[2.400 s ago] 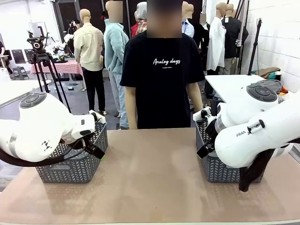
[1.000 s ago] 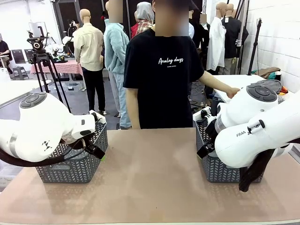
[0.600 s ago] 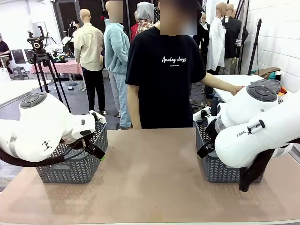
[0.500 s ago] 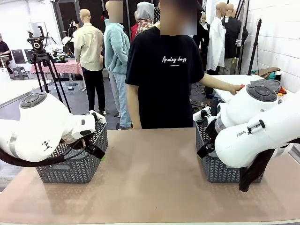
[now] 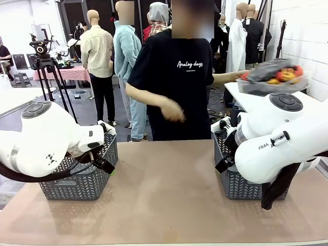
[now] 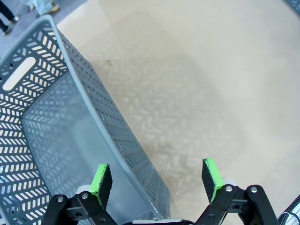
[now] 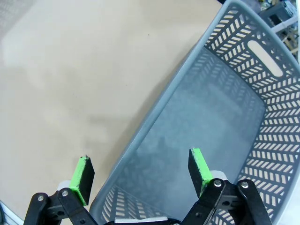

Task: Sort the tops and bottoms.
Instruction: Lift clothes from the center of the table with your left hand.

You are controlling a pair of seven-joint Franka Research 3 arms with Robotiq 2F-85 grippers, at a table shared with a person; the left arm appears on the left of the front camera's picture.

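Note:
At the far right, the person lifts a blurred bundle of clothes (image 5: pixel 273 75) in an outstretched hand above the side table. Orange, light grey and dark cloth show in it, so the tops are there. I cannot pick out the bottoms in the bundle. My left gripper (image 5: pixel 106 166) hangs open at the left basket's (image 5: pixel 77 185) near corner; in the left wrist view the gripper (image 6: pixel 156 178) straddles the basket wall (image 6: pixel 117 140). My right gripper (image 5: pixel 224 164) hangs open at the right basket (image 5: pixel 241 187); in the right wrist view it (image 7: pixel 140 171) straddles that basket's rim (image 7: pixel 159 117). Nothing is held.
Both grey baskets look empty inside. The tan table (image 5: pixel 164 195) stretches between them. The person in a black printed T-shirt stands at the far edge with the other hand (image 5: pixel 173 110) raised in front of the body. A white side table (image 5: pixel 251 95) stands behind on the right.
The person has lifted the bundle of clothes off the side table and is swinging it toward the shared table; the other hand came up. Neither arm has moved.

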